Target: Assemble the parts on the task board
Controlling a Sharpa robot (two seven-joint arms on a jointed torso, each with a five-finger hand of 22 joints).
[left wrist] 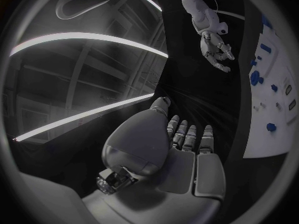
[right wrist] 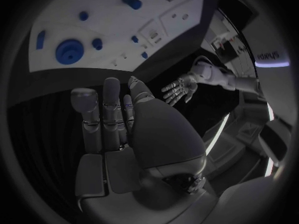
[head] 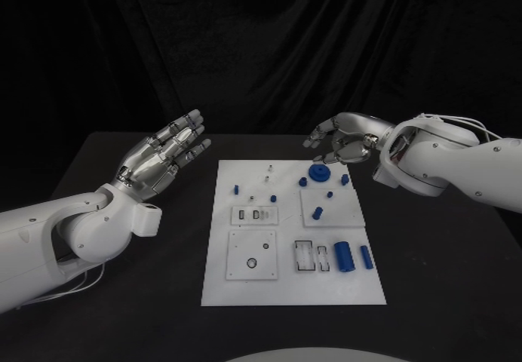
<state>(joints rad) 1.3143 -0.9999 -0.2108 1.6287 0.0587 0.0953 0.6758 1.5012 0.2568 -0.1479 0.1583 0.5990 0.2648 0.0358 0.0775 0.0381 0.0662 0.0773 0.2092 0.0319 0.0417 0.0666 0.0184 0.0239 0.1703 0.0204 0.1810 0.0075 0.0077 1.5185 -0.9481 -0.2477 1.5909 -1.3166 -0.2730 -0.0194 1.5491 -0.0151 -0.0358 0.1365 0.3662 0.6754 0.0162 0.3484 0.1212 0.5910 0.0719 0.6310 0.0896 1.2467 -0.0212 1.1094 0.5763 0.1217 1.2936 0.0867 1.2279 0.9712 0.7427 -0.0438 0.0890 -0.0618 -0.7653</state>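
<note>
The task board [head: 292, 294], a white plate, has its near edge closest to the head camera and runs away across the black table [head: 130, 302] toward the two hands. It lies between them, its far end reaching the space between the left and right fingertips.

The left hand [head: 163, 156] hovers off the board's far left corner, palm turned toward the board, fingers [head: 187, 132] straight and slightly fanned apart, holding nothing. In the left wrist view the same hand [left wrist: 181, 154] shows its fingers extended side by side with nothing in them.

The right hand [head: 342, 143] hangs above the far right part of the board, fingers curled downward and loosely apart; nothing shows between them. In the right wrist view this hand [right wrist: 115, 134] has its fingers stretched toward the board, and nothing is gripped.

Just below the right fingertips stands the blue round disc [head: 317, 173], the part nearest that hand. Beside it, a small blue peg [head: 344, 179] stands on the board. Farther from the fingers, toward the near end, a blue cylinder [head: 345, 256] lies with a slimmer blue bar [head: 366, 257] just beside it. Small blue pieces [head: 236, 189] sit on the board's left half, nearer the left fingers but well apart from them.
</note>
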